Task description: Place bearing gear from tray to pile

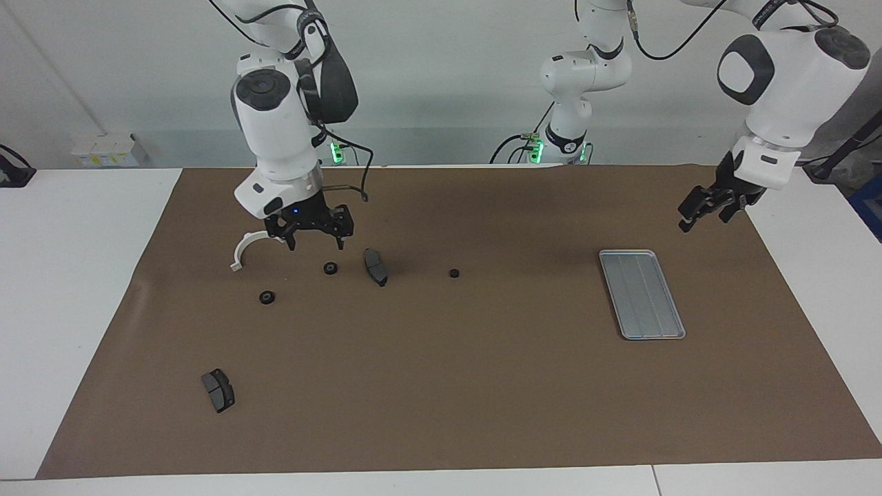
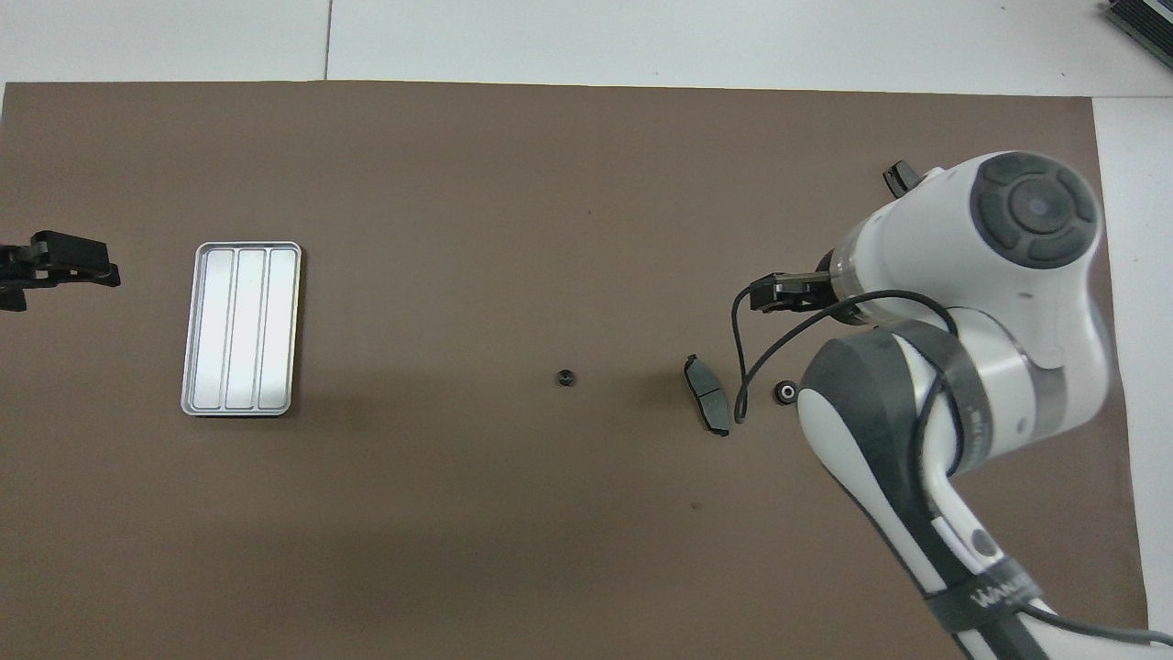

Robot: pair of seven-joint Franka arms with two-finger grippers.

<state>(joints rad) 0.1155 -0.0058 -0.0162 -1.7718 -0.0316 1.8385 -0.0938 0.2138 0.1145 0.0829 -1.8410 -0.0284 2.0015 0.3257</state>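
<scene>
The silver tray (image 1: 642, 294) lies toward the left arm's end of the brown mat with nothing in it; it also shows in the overhead view (image 2: 240, 328). The pile lies toward the right arm's end: a white bracket (image 1: 244, 251), a brake pad (image 1: 375, 266), a second pad (image 1: 218, 390) farther from the robots, and two small black rings (image 1: 331, 268) (image 1: 267, 297). A third ring (image 1: 454, 273) lies apart, toward the tray. My right gripper (image 1: 315, 244) is open and empty, raised over the mat between the bracket and the nearest ring. My left gripper (image 1: 710, 207) hangs raised beside the tray.
The brown mat (image 1: 441, 386) covers most of the white table. The right arm's bulk hides the bracket and part of the pile in the overhead view, where one pad (image 2: 707, 407) and two rings (image 2: 566, 377) (image 2: 785, 392) show.
</scene>
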